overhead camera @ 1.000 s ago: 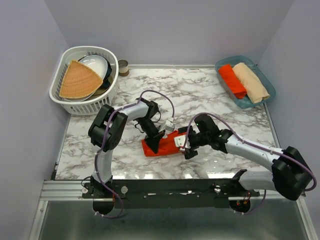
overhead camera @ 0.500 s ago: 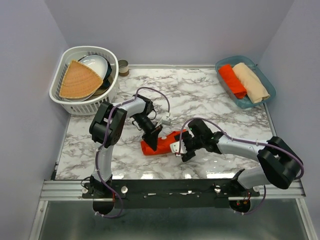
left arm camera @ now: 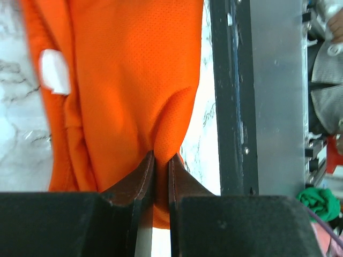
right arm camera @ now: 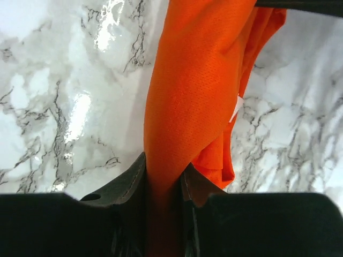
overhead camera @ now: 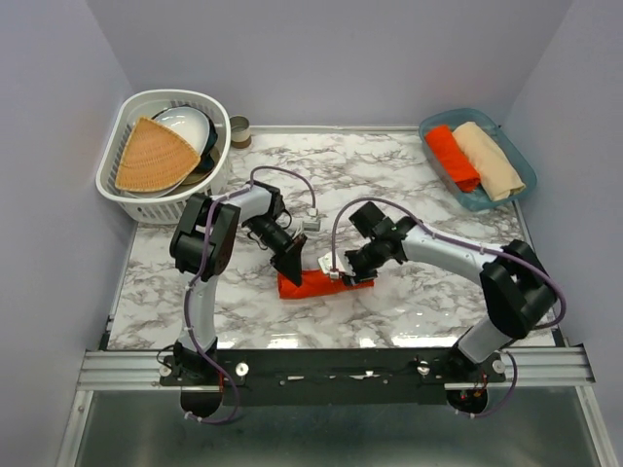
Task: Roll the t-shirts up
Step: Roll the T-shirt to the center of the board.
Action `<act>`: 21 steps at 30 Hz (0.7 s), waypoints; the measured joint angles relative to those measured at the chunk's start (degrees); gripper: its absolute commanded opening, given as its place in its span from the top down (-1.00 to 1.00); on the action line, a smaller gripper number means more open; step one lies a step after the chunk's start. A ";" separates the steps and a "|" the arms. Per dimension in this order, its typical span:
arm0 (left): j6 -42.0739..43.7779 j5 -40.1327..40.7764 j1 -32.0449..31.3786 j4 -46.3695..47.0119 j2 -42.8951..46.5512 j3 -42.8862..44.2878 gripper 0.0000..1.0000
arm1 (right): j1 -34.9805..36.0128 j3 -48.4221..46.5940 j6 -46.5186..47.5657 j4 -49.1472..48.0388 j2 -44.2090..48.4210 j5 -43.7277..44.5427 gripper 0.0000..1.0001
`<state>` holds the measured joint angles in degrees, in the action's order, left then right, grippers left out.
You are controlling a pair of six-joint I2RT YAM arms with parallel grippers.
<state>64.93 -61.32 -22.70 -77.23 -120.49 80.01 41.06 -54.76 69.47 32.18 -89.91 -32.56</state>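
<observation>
One orange-red t-shirt [overhead camera: 313,285] lies bunched into a short roll on the marble table, near the front middle. My left gripper [overhead camera: 291,266] comes down on its left end. In the left wrist view this gripper [left arm camera: 161,156] is shut on a fold of the t-shirt [left arm camera: 134,80], whose white neck label [left arm camera: 54,71] shows at the left. My right gripper [overhead camera: 347,271] is at the roll's right end. In the right wrist view it [right arm camera: 163,163] is shut on a thick twist of the t-shirt [right arm camera: 187,91]. A second rolled orange-red t-shirt [overhead camera: 452,158] lies in the blue tray.
The blue tray [overhead camera: 519,160] at the back right also holds a beige roll [overhead camera: 490,161]. A white basket [overhead camera: 146,206] at the back left holds a tan woven mat [overhead camera: 153,156] and bowls. A small tin [overhead camera: 239,129] stands beside it. A metal rail [overhead camera: 331,368] runs along the near edge.
My right gripper has moved down onto the t-shirt's right end and closed on the cloth. The left gripper kept its hold and drew back slightly. The shirt now lies as a narrower roll.
</observation>
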 measured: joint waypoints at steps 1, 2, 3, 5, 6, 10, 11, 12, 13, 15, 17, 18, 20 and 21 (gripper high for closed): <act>-0.02 -0.48 0.59 -0.02 0.00 -0.17 0.90 | -0.44 -1.88 0.33 2.47 -1.46 -0.79 0.56; -0.33 -1.27 1.29 0.04 -0.02 -0.33 0.89 | -1.14 -4.42 0.94 6.01 -3.67 -2.08 0.82; -0.42 -1.62 1.64 0.07 -0.09 -0.39 0.88 | -1.86 -6.36 1.11 8.44 -5.60 -2.89 0.85; -1.46 -2.82 2.34 0.22 -0.44 -0.35 0.84 | -4.07 -11.06 1.60 13.77 -10.73 -5.44 0.89; -2.10 -3.34 2.54 0.33 -0.70 -0.22 0.81 | -5.01 -12.63 1.64 15.67 -12.37 -6.43 0.89; -5.57 -5.55 3.28 0.24 -3.52 3.02 0.53 | -7.96 -18.93 1.99 24.02 -18.60 -10.03 0.88; -6.29 -5.66 3.48 0.31 -4.00 4.13 0.50 | -8.26 -19.96 1.99 25.00 -19.54 -10.43 0.88; -6.51 -5.70 3.61 0.31 -4.15 4.55 0.46 | -8.74 -21.09 1.99 26.36 -20.76 -11.06 0.88; -6.95 -5.84 3.80 0.35 -4.24 5.27 0.39 | -9.14 -22.80 1.99 28.92 -22.16 -11.78 0.88; -8.85 -5.77 4.39 0.17 -4.26 7.80 0.37 | -9.92 -26.69 2.10 32.85 -25.53 -12.92 0.88; -11.08 -4.87 5.25 0.26 -4.13 10.25 0.32 | -10.86 -30.53 2.14 36.89 -29.53 -13.90 0.88; -12.07 -4.11 5.70 0.26 -3.82 10.86 0.28 | -11.28 -31.87 2.12 38.01 -31.06 -14.10 0.86; -15.02 -0.57 6.45 2.23 -1.62 11.10 0.15 | -12.00 -34.84 2.10 40.92 -34.01 -14.82 0.86; -16.87 2.67 6.80 4.81 0.96 10.58 0.12 | -12.31 -36.11 2.08 41.99 -35.19 -15.02 0.86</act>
<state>48.05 -58.65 -15.90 -72.42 -119.52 90.59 28.75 -90.87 71.55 74.17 -125.10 -47.57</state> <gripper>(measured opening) 0.378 0.299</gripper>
